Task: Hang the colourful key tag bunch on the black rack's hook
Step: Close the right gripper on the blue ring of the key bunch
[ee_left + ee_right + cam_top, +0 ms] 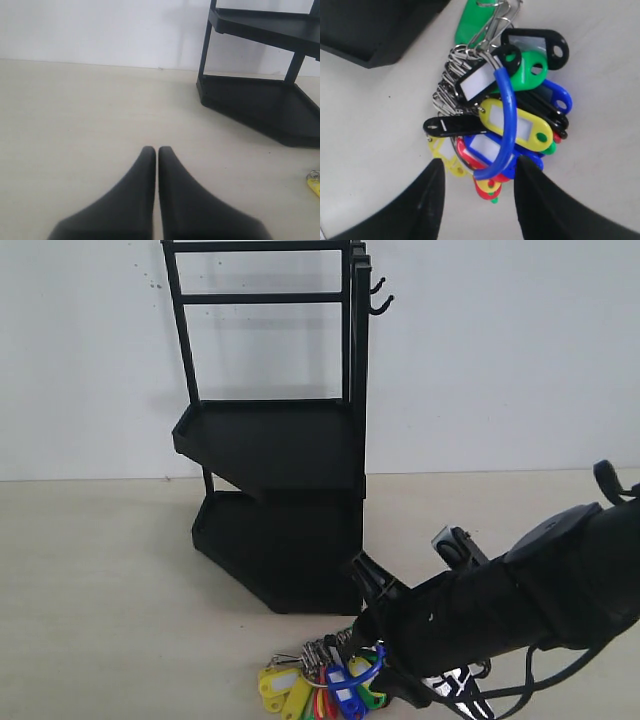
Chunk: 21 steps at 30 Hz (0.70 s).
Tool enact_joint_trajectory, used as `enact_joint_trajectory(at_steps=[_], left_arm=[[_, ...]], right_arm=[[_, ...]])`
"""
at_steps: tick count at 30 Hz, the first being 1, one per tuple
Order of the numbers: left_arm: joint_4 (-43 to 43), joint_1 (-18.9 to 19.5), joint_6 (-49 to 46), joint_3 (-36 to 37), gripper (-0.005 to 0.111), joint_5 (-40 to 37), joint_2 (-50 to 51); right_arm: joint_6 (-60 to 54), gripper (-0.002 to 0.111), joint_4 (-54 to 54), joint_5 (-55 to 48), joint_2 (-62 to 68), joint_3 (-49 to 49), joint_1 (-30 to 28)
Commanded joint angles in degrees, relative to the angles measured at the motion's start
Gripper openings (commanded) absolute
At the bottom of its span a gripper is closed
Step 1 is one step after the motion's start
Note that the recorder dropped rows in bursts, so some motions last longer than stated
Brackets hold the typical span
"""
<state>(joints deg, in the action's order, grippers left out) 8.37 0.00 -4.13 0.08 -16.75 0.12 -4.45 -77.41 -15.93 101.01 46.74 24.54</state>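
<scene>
My left claw (157,150) is pressed closed on nothing, well apart from the rack (275,440). The bunch (320,685) lies just before the rack's base, rings toward it, tags fanned away. I judge it light, floppy and jangly, with the stiffer blue loop (509,120) the best hold. My right claw (477,175) gapes astride that loop.

No legible text, brand, number or sign in any view; white paper inserts in colourful key tag bunch (516,126) appear blank in right wrist view; same tags too small to read in exterior view; black rack (270,445) shows plain black surfaces, nothing readable.
</scene>
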Motion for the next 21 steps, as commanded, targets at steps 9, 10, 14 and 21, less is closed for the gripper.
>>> enact_joint_trajectory(at_steps=[9,10,14,21], left_arm=[[-0.28,-0.04,-0.20,-0.08,0.004,0.45,-0.12],[-0.28,-0.04,-0.20,-0.08,0.004,0.45,-0.12],[-0.28,-0.04,-0.20,-0.08,0.004,0.45,-0.12],[-0.28,-0.04,-0.20,-0.08,0.004,0.45,-0.12]], right_arm=[[1.18,0.043,-0.21,3.38,1.71,0.73,0.02],[1.89,0.043,-0.21,3.64,1.71,0.73,0.02],[2.43,0.043,-0.21,3.64,1.71,0.73,0.02],[3.09,0.043,-0.21,3.78,3.18,0.86,0.02]])
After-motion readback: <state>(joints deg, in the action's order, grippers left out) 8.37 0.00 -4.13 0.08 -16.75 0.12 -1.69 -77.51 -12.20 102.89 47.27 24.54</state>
